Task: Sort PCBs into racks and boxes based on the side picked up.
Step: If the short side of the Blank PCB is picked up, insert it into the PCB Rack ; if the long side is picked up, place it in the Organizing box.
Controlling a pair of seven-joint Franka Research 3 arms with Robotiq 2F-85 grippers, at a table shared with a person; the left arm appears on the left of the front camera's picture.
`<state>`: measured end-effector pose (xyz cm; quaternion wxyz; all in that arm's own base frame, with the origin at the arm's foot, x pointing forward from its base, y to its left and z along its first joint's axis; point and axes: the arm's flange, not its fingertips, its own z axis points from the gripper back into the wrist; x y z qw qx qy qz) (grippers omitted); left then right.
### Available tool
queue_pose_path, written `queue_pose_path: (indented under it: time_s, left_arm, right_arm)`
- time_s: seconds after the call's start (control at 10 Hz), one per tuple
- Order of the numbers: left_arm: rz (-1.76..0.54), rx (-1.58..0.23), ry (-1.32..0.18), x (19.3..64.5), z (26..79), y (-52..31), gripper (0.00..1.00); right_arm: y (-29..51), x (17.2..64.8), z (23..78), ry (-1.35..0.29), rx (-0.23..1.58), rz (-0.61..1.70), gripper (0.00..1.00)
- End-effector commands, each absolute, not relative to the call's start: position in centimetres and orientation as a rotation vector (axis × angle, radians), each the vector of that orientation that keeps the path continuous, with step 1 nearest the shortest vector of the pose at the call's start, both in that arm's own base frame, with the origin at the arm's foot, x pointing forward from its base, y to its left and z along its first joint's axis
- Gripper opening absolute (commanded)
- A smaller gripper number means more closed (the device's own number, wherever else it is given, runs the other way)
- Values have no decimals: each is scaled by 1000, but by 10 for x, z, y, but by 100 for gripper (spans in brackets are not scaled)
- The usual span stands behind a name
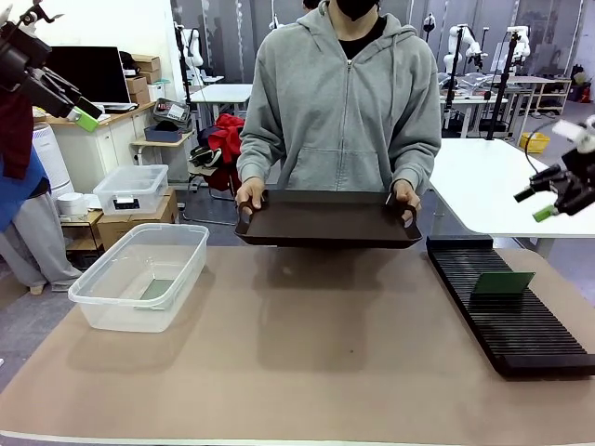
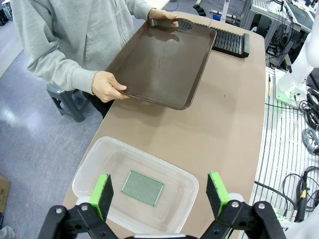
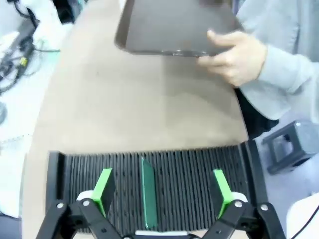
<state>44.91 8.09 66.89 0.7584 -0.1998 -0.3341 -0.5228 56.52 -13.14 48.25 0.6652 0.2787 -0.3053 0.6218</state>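
One green PCB [image 2: 142, 187] lies flat, grid face up, on the floor of the clear box [image 1: 110, 294] at the table's left; the same PCB [image 1: 156, 289] shows through the tub in the front view. Another PCB [image 1: 503, 283] stands on edge in a slot of the long black rack [image 1: 539, 344] at the right, seen edge-on as a PCB [image 3: 147, 193] over the rack [image 3: 189, 179]. My left gripper [image 1: 79, 110] hangs open high at the left, above the box [image 2: 89, 169]. My right gripper [image 1: 535, 204] hovers open above the rack, holding nothing.
A person in a grey hoodie holds a dark brown tray [image 1: 327, 223] with both hands above the table's far edge. The tray [image 2: 164, 59] looks bare inside. A smaller lidded clear box [image 1: 132, 189] sits on cartons beyond the table's left.
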Motion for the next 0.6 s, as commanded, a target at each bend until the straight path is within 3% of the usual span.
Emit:
queue_pose_path:
  time_s: [0.0, 0.5]
  left_arm:
    - [-1138, -432, -725, 449, 669, 81, 100]
    - [-1138, -432, -725, 449, 669, 81, 100]
  right_arm:
    - [-99, 543, 519, -675, 595, 1346, 100]
    - [-70, 492, 603, -641, 488, 1103, 100]
